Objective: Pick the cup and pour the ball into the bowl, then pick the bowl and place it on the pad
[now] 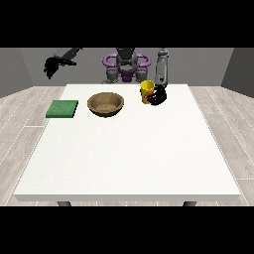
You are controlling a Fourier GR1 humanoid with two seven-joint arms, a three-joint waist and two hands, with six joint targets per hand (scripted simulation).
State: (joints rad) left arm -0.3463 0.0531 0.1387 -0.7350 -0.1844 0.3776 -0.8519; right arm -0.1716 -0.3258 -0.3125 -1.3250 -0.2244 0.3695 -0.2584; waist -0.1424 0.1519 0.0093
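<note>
Now, hand (pixel 158 95) against yellow cup (pixel 146 91), upright

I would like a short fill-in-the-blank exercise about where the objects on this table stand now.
1. The yellow cup is beside the hand at the view's ____.
2. The wooden bowl stands between the cup and the ____ pad.
3. The hand at the view's left is raised ____ the table, touching nothing.

Missing words: right; green; above
</note>
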